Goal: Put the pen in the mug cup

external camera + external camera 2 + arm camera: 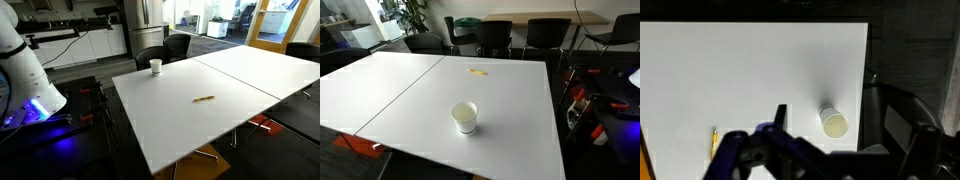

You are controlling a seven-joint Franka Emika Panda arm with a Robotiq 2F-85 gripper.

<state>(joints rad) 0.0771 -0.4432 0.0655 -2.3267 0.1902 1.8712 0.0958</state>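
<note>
pen [203, 99] lies flat on the table [240, 80], well apart from the cup [155, 66]; gripper [830, 150] spread wide, empty.

The counter [250, 70] looked smooth and matt white, like laminate. The mug cup [834, 124], well below the pincer [790, 140], looked like matt white paper. The pen [713, 140] seemed a dull yellowish-brown. The pincer's dark casing caught a bluish sheen.

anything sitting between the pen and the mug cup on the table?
Nothing. Between the pen and the mug cup there is only bare white table; both exterior views show that stretch uncluttered.
</note>
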